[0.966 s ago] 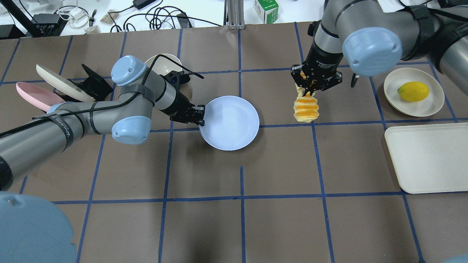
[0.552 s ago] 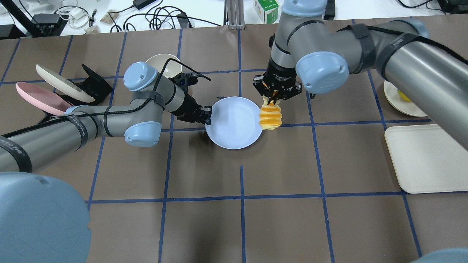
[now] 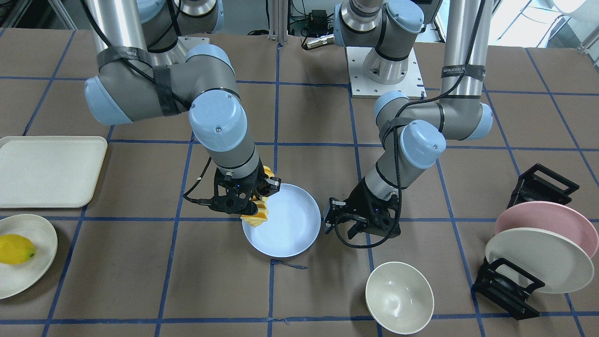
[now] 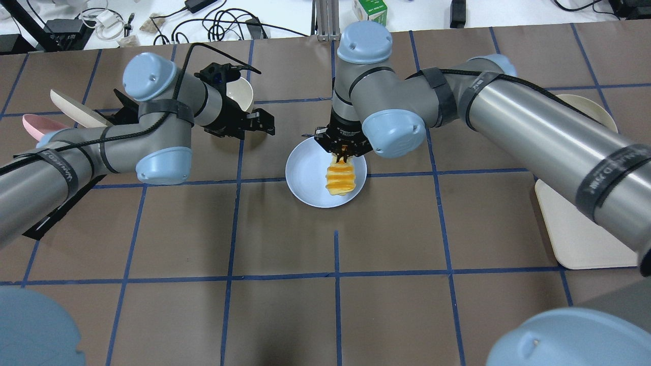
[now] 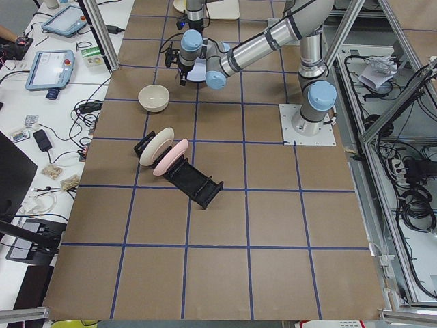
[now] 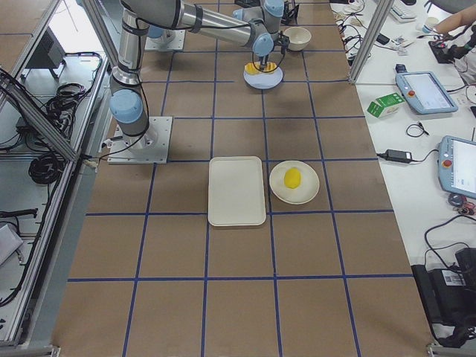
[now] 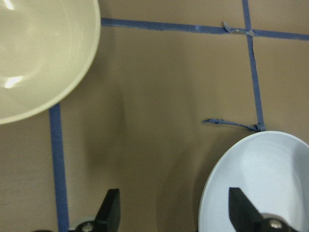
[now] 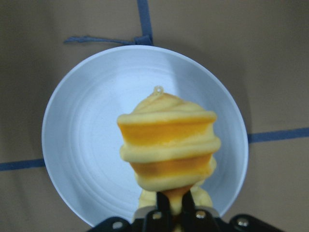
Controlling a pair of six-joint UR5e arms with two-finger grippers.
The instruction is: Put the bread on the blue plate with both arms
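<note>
The blue plate (image 4: pixel 307 175) lies on the table near the centre. My right gripper (image 4: pixel 345 151) is shut on one end of the bread (image 4: pixel 341 179), a row of orange-yellow slices that hangs down over the plate's right part. In the right wrist view the bread (image 8: pixel 169 145) hangs in front of the plate (image 8: pixel 82 145); I cannot tell whether it touches. My left gripper (image 4: pixel 269 126) is open and empty, to the left of the plate and apart from it. Its fingers (image 7: pixel 110 212) show wide apart, with the plate's rim (image 7: pixel 212 183) between them and beyond.
A cream bowl (image 4: pixel 241 94) sits just beyond my left gripper. A black rack (image 3: pixel 510 285) holds a pink plate (image 3: pixel 547 220) and a cream plate (image 3: pixel 538 260). A lemon (image 3: pixel 16 249) lies on a cream plate (image 3: pixel 28 281), beside a cream tray (image 3: pixel 47 171).
My right arm carried the bread left, from beside the plate to over it. My left gripper let go of the plate's rim and drew back toward the bowl.
</note>
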